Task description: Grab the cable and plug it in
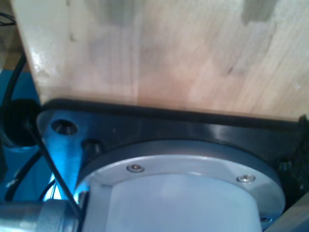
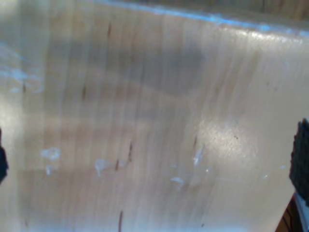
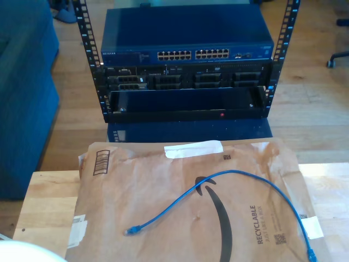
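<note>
While the cable (image 3: 133, 231) is arcing across the paper mailer (image 3: 180, 218), neither gripper's position or jaw state is showing; nearer arm undeterminable.

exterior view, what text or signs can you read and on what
"RECYCLABLE", printed sideways on the brown paper mailer.
Smile-arrow logo and a barcode on the mailer: its digits are too small to read.
Finer print and a code square beside "RECYCLABLE": too small.
White lettering on the blue network switch: blurred, unreadable.
</note>
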